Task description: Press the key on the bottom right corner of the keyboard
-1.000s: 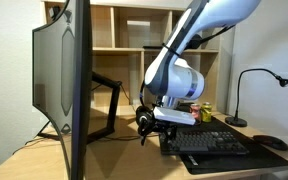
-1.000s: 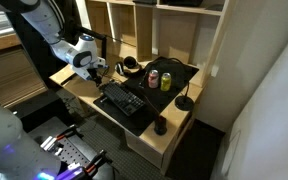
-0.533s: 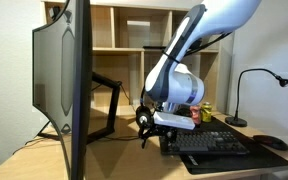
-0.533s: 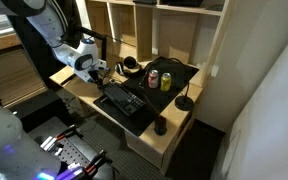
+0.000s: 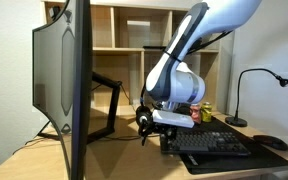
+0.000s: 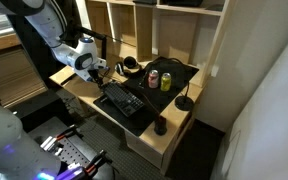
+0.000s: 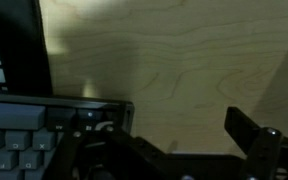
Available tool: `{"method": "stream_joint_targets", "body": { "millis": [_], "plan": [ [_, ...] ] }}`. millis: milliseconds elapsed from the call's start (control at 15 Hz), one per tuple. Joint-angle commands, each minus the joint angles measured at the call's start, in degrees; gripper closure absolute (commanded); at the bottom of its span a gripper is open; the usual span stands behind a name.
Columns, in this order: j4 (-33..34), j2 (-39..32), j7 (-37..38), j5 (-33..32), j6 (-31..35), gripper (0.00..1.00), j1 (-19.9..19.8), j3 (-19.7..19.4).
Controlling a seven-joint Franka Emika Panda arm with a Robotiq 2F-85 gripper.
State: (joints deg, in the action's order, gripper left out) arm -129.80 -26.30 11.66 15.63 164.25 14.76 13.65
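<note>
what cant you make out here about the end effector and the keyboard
- End effector, wrist view: dark, blurred, cut by the bottom edge; open or shut unclear.
- Black rectangular keyboard, wrist view: mostly cut off by left and bottom edges.
- Key contact, in both exterior views: too small.

In an exterior view, a monitor [image 5: 64, 90] stands on the counter [image 5: 124, 158], well apart from the gripper [image 5: 167, 136]. A lamp [image 5: 235, 121] and mouse [image 5: 270, 143] sit on its opposite side.

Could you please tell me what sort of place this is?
Probably a home office or study: a keyboard and large monitor on a wooden desk, a desk lamp, and open wooden shelving behind.
</note>
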Motion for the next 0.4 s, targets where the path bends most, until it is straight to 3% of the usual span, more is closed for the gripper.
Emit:
{"method": "stream_joint_targets", "body": {
  "millis": [0,200,267,333],
  "plan": [
    [-6.9,12.3,-4.4,4.0,-6.7,0.00,-6.2,5.8],
    [-10.2,21.4,-7.5,9.3,-12.0,0.00,-8.0,6.3],
    [-5.2,13.7,-5.2,6.7,-8.7,0.00,-5.0,4.5],
    [-6.4,16.9,-5.8,7.7,-10.5,0.00,-5.2,4.2]
  ]
}}
